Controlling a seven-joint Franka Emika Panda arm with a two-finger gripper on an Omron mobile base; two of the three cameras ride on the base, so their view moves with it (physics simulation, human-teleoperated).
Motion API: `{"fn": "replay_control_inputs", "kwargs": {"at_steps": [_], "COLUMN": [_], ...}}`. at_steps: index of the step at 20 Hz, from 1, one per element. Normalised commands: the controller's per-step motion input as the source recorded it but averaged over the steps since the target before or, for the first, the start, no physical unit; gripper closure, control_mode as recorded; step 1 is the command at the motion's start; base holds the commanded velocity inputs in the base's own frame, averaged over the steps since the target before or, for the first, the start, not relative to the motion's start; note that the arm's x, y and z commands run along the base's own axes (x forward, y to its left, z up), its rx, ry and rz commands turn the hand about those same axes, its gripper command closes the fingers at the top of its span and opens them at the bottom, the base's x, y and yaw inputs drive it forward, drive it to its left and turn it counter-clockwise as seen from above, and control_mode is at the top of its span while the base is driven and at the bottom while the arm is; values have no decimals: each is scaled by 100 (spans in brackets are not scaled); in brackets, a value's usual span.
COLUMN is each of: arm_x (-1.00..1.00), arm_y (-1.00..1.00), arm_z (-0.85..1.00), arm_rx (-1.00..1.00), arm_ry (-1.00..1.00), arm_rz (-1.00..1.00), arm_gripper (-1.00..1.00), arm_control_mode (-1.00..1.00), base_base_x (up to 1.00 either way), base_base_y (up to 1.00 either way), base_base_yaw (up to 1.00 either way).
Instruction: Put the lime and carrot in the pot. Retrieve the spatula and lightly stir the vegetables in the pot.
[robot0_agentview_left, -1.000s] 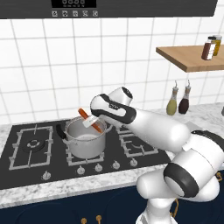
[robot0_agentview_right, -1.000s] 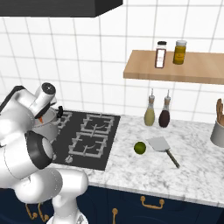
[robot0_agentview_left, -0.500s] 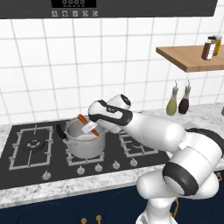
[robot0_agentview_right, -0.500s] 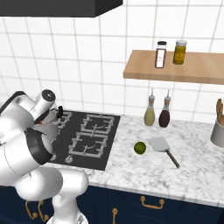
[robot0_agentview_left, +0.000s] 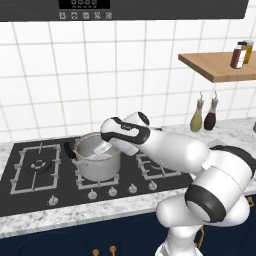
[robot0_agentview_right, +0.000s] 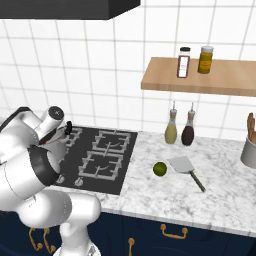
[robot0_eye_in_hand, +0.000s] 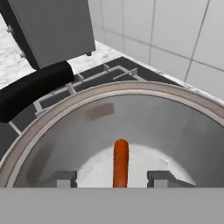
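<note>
Hand view — carrot (robot0_eye_in_hand: 120, 162) inside pot (robot0_eye_in_hand: 48, 127), between parted pincer (robot0_eye_in_hand: 114, 178) tips

Even, shadowless-looking rendered light fills the kitchen, bright on the white wall tiles (robot0_agentview_right: 105, 65) and the marble counter (robot0_agentview_right: 220, 195). The wooden shelf (robot0_agentview_right: 200, 80) throws no visible shadow on the tiles beneath it. The hob (robot0_agentview_left: 30, 185) stays dark and matte. The pot (robot0_eye_in_hand: 57, 127) shows dull grey reflections inside and no sharp glare. All views look slightly soft and low in resolution, the hand view most pixelated; straight lines stay straight at the edges.
</note>
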Motion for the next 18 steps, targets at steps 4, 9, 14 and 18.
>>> {"fn": "replay_control_inputs", "kwargs": {"at_steps": [4, 9, 14, 18], "arm_x": [-2, -33, -58, -32], "arm_y": [0, 0, -33, -49], "arm_z": [7, 93, 72, 26], "arm_rx": [0, 0, -6, -20], "arm_ry": [0, -1, 9, 20], "arm_rz": [0, 0, -1, -5], "arm_gripper": [-100, -100, -100, -100], "arm_control_mode": [-100, -100, -100, -100], "base_base_x": [0, 0, 0, 0], "base_base_y": [0, 0, 0, 0], "base_base_yaw": [0, 0, 0, 0]}}
